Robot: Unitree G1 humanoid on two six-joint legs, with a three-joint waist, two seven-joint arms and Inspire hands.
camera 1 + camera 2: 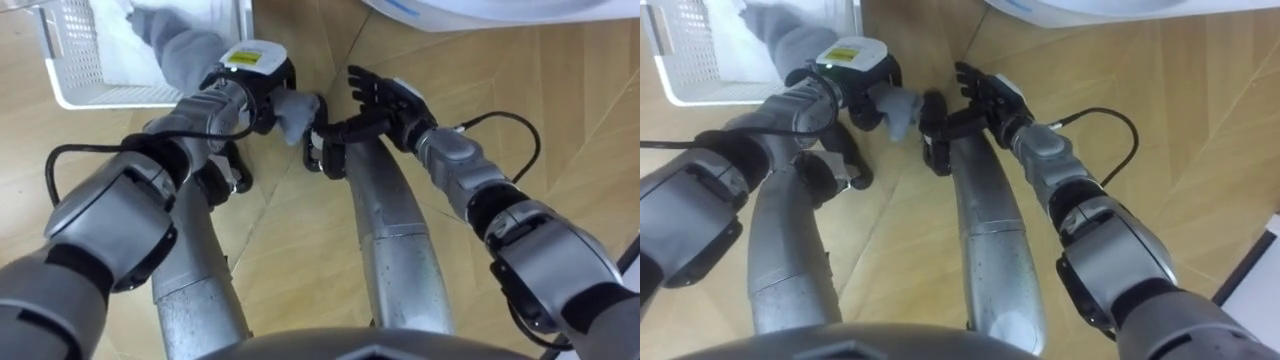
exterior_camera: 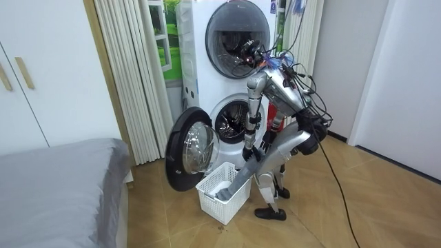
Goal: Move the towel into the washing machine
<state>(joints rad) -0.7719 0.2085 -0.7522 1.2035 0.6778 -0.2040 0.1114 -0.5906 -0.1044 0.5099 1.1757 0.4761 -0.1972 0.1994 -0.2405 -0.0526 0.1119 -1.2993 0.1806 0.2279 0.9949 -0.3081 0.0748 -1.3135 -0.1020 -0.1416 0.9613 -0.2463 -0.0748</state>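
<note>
One grey towel, thick and rolled into a rope, stretches from a white lattice basket up into the robot's left hand, whose fingers are curled tight round it; a short crumpled end pokes out past the fist. The right hand hangs just beside that end with its fingers spread, holding nothing. Both hands are above a herringbone wooden floor. In the room view the robot stands bent forward beside the basket, facing a white washing machine whose round door hangs wide open, with a second machine stacked above it. Pale pleated curtains and a bed with a grey cover fill the room view's left.
</note>
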